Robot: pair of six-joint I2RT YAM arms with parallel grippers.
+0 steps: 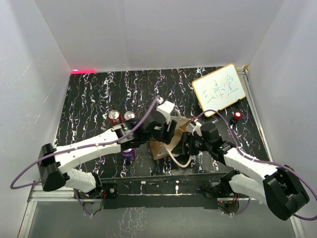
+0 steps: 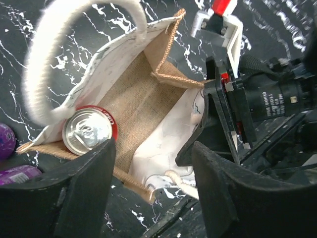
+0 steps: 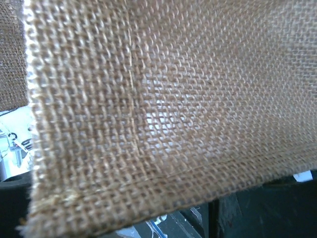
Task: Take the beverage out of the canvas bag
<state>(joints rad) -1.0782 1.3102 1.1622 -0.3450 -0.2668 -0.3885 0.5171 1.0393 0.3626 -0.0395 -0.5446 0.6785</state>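
Partly open, that's the left gripper (image 2: 151, 157): both black fingers (image 2: 84, 196) are spread apart above the mouth of the canvas bag (image 2: 133, 99), with nothing between them. The bag is boxy, coarse tan jute with a pale smooth lining. It has two cream rope handles: one big loop (image 2: 42, 74) arches over the far rim and the other (image 2: 174, 179) droops at the near rim.

One beverage can (image 2: 88, 131), round with a silver top and a red rim, stands upright inside the bag, tucked in the corner under the big loop.

The right gripper (image 2: 205, 124) is pinching the bag's side wall. One finger lies against the lining, and on the right wrist camera the burlap weave fills nearly the whole view.

Three more cans stand on the black marbled table (image 1: 89, 99). A red can (image 1: 115, 118) and a silver-topped can (image 1: 130, 116) stand side by side to the left of the bag. A purple can (image 1: 129, 153) stands left of the bag on its near side. A yellow-framed whiteboard (image 1: 219, 89) lies beyond the bag, to its right.
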